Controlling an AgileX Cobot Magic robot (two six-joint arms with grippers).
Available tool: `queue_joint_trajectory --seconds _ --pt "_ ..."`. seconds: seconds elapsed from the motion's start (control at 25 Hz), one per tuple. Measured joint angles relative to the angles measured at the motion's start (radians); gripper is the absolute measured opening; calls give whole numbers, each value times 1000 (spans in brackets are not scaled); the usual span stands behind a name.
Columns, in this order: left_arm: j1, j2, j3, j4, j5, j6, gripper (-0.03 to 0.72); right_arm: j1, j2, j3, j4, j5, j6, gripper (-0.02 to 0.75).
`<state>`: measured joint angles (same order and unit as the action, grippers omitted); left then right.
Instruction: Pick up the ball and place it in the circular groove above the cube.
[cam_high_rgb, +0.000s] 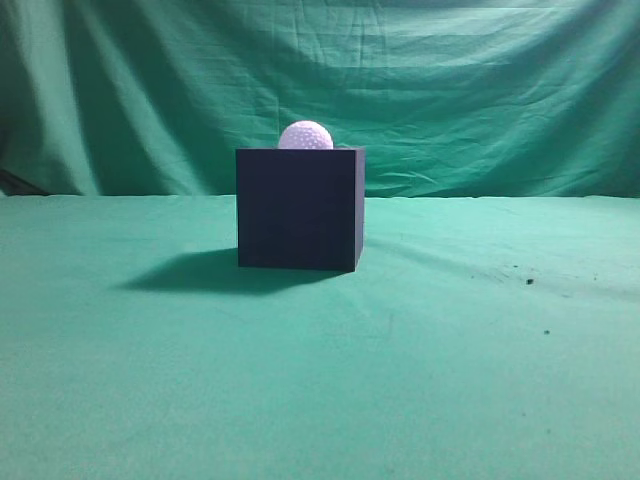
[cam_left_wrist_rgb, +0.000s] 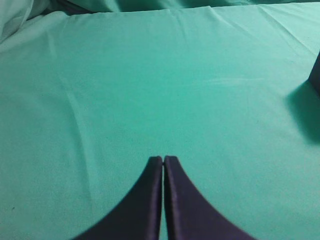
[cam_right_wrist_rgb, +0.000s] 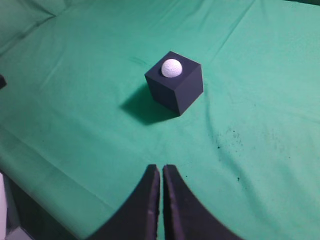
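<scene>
- The ball (cam_high_rgb: 305, 136) sits on top of the cube (cam_high_rgb: 298, 208), its lower part sunk into the top face so that only a white dimpled dome shows above the edge in the exterior view.
- In the right wrist view the ball (cam_right_wrist_rgb: 172, 68) lies near the middle of the cube's top face, slightly toward the far-left corner; being round, it has no long axis and points no way.
- The cube (cam_right_wrist_rgb: 178, 86) stands flat on the desk (cam_high_rgb: 320, 380), which is covered in green cloth; one vertical edge faces the right wrist camera, while in the exterior view one face is nearly square-on and a thin strip of the right side shows.
- Its shadow falls on the cloth to the left of it in the exterior view.
- Dark specks (cam_right_wrist_rgb: 227, 140) dot the cloth between the cube and the right gripper (cam_right_wrist_rgb: 161, 172).
- The right gripper is well apart from the cube, its jaws together with only a hairline slit between them, holding nothing.
- The left gripper (cam_left_wrist_rgb: 163, 162) hangs over bare cloth, jaws likewise pressed together and empty; a dark corner of the cube (cam_left_wrist_rgb: 316, 75) and its shadow show at the right edge of that view.
- A green backdrop (cam_high_rgb: 320, 80) hangs behind the desk.
</scene>
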<state>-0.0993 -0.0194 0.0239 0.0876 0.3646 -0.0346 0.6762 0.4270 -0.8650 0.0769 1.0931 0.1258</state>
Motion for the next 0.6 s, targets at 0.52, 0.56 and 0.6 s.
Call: queue_joint_trajectory --seconds 0.52,0.56,0.6 --pt "0 0 0 0 0 0 0 -69 -89 269 -56 -310 -133 0" --pt "0 0 0 0 0 0 0 -109 -115 306 -56 -352 -133 0" --pt "0 0 0 0 0 0 0 -154 -140 353 -56 -406 -133 0"
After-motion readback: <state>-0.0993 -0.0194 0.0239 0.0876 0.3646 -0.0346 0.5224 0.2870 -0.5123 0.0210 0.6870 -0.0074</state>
